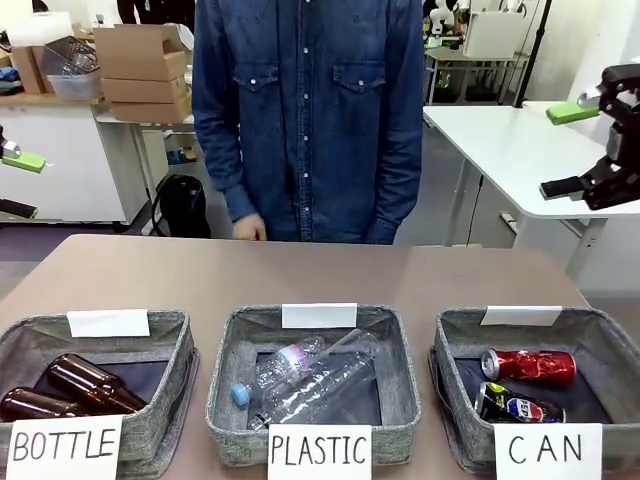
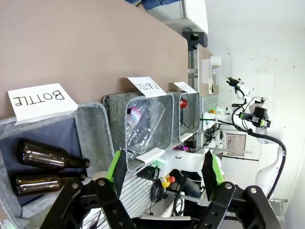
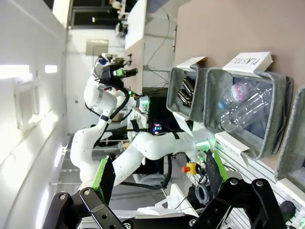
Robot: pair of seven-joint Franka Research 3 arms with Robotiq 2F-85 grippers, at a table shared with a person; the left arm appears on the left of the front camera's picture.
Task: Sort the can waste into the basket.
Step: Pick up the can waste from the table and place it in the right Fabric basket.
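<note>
The red can (image 1: 528,365) and the black can (image 1: 518,406) lie side by side in the grey CAN basket (image 1: 600,335) at the table's right front. In the left wrist view the red can (image 2: 183,103) peeks out of the farthest basket (image 2: 191,114). High over the table's right edge my right gripper (image 1: 566,150) stands open and holds nothing. My left gripper (image 1: 15,185) hangs open at the far left, off the table. Each wrist view shows its own gripper, left (image 2: 164,171) and right (image 3: 159,171), spread wide with nothing between the fingers.
The BOTTLE basket (image 1: 175,345) holds brown bottles (image 1: 90,385). The middle PLASTIC basket (image 1: 225,370) holds clear bottles (image 1: 310,380). A person in a denim shirt (image 1: 310,110) stands at the far edge, one hand (image 1: 250,228) near the table. Bare tabletop (image 1: 300,270) lies behind the baskets.
</note>
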